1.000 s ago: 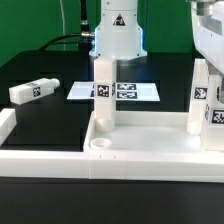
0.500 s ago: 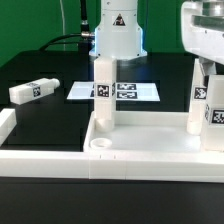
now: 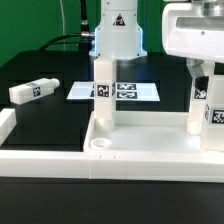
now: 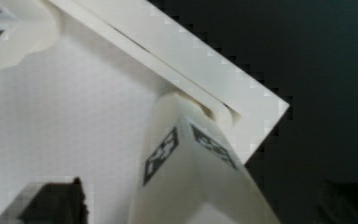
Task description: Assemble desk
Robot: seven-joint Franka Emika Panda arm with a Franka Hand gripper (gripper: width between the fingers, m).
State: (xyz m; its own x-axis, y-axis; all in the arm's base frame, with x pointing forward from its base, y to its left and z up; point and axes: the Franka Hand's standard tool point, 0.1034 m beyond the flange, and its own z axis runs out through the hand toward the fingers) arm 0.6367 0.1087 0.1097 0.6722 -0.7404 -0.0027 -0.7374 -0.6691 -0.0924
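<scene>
The white desk top (image 3: 150, 150) lies at the front like a shallow tray, sockets up. One white tagged leg (image 3: 104, 92) stands upright in its far corner on the exterior view's left. Another leg (image 3: 198, 100) stands upright on the right, with a further white tagged piece (image 3: 216, 112) beside it at the frame edge. A loose leg (image 3: 32, 90) lies on the black table at the left. My gripper (image 3: 203, 68) hangs just above the right leg. In the wrist view my gripper (image 4: 208, 205) is open, its dark fingers (image 4: 51, 200) apart on either side of the leg (image 4: 202, 170).
The marker board (image 3: 125, 90) lies flat behind the left leg, in front of the robot base (image 3: 118, 35). A long white border rail (image 3: 6, 122) runs along the table's left and front. An empty round socket (image 3: 100, 143) shows in the desk top's near left corner.
My gripper has turned in place over the right upright leg. The legs and desk top have not moved.
</scene>
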